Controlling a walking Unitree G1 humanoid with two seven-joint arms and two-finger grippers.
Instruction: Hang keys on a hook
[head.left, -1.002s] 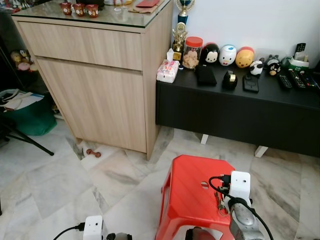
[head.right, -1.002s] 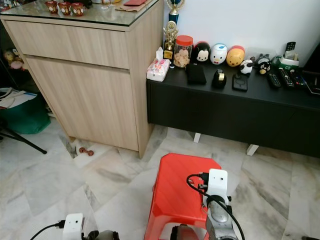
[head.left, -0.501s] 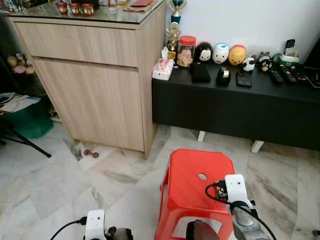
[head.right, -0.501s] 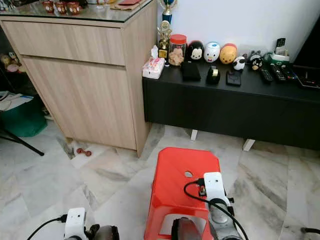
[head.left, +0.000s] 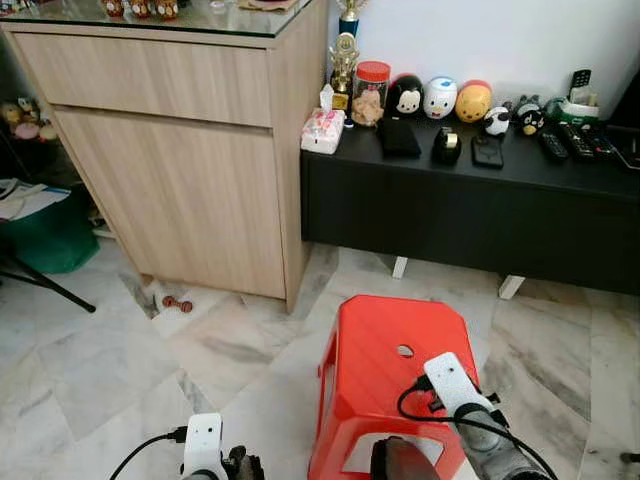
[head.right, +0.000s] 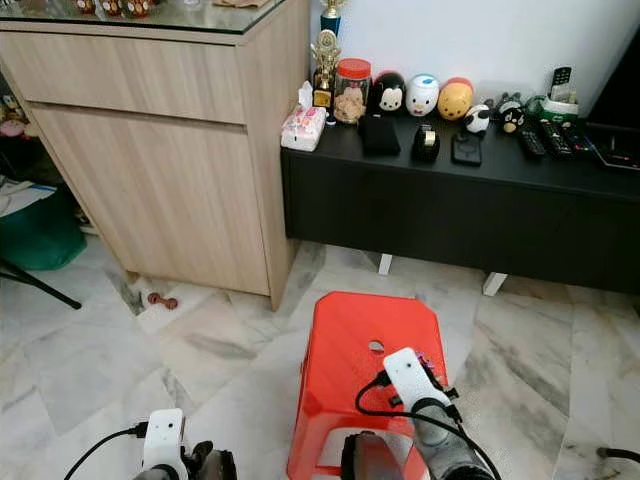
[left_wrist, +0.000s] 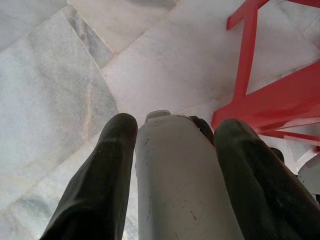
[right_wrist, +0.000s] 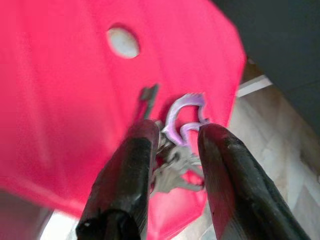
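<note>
A: Where are the keys (right_wrist: 172, 150) found?

B: They are seen lying on the red stool (head.left: 375, 365), near its right edge. The right gripper (right_wrist: 175, 145) is set over them, its two black fingers (right_wrist: 132, 165) spread, one on each side of the bunch. Whether the bunch is touched cannot be told.

A: What is the bunch made of?

B: Several silvery metal keys are joined with a pale purple curved tag; one darker key is pointed toward the stool's round hole.

A: And the surroundings?

B: The stool is smooth moulded plastic, placed on a veined grey marble floor (head.left: 90, 370). A light wood-grain cabinet (head.left: 190, 150) with a glass top is stood beside a low black bench (head.left: 480, 210).

A: The left gripper (left_wrist: 175, 165)?

B: It is hung low over the floor beside the stool's legs, its fingers held apart, nothing between them.
</note>
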